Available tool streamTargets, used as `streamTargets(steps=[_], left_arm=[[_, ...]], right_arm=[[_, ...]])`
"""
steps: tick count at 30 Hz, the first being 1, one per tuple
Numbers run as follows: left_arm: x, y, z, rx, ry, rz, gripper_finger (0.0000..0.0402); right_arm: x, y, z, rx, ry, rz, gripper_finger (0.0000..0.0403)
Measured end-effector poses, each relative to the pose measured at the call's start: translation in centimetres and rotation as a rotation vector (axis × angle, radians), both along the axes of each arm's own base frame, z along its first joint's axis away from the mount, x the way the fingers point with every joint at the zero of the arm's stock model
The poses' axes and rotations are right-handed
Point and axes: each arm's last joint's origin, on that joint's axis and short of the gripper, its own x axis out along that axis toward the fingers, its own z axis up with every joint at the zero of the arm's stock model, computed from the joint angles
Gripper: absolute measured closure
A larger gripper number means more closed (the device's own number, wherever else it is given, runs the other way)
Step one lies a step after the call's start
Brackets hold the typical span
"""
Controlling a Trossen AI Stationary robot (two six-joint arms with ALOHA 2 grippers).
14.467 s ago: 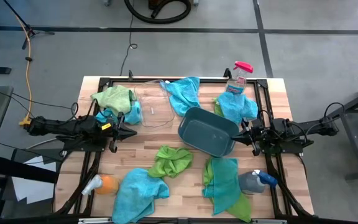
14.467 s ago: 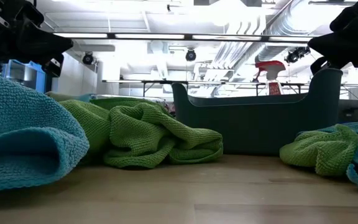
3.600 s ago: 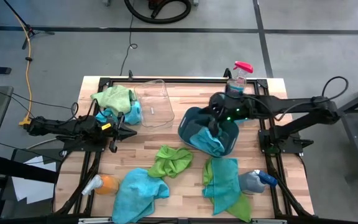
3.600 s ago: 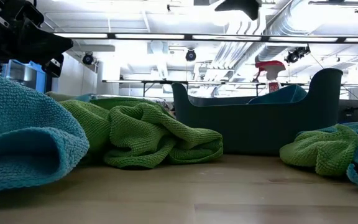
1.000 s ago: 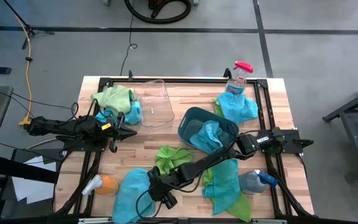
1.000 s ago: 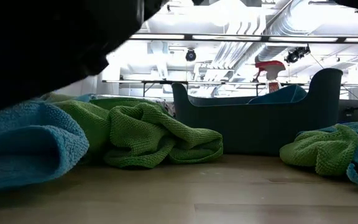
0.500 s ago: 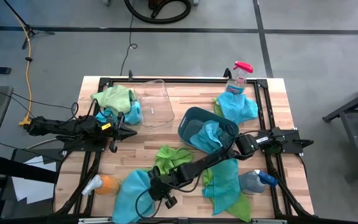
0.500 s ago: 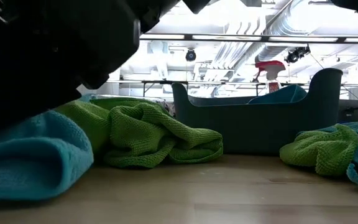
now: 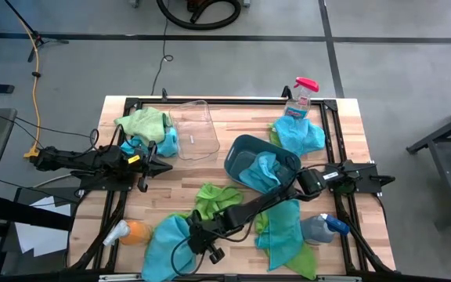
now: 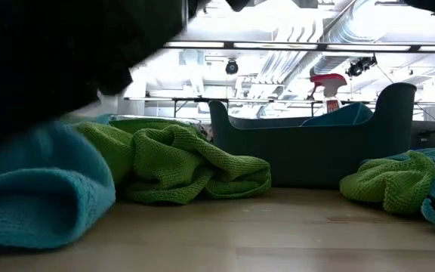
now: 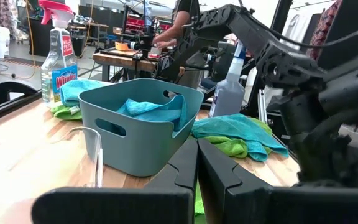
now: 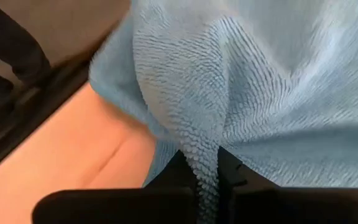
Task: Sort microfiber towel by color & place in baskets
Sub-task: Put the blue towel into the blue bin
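A blue microfiber towel (image 9: 167, 244) at the table's near edge is pinched by the closed right gripper (image 9: 196, 235). Lifting and carrying to the teal basket (image 9: 261, 164) seems required next. The left gripper (image 9: 161, 165) is parked shut beside the clear basket (image 9: 192, 128).

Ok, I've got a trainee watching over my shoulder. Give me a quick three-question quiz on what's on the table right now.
1. True or false: the right gripper has its jaws shut on the blue towel at the table's front edge.
2. Which basket already holds a blue towel? A) the clear basket B) the teal basket C) both
3. Fill in: the left gripper waits on the table's left side, jaws ____.

Key:
1. True. The right wrist view shows a fold of towel pinched between the jaws.
2. B. The clear one looks empty in the high view.
3. Shut, holding nothing.
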Motion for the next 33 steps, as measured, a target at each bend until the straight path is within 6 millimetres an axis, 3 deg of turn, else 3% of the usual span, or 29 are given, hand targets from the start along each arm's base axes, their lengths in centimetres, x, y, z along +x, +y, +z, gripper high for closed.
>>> streamTargets(steps=[15,33], left_arm=[[0.0,0.0,0.0,0.0,0.0,0.0,0.0401],[0.0,0.0,0.0,0.0,0.0,-0.001,0.0401]], right_arm=[[-0.9,-2.6,11.7,0.069,-0.285,0.044,0.0402],[-6.2,-4.6,25.0,0.21,-0.605,0.081,0.0403]])
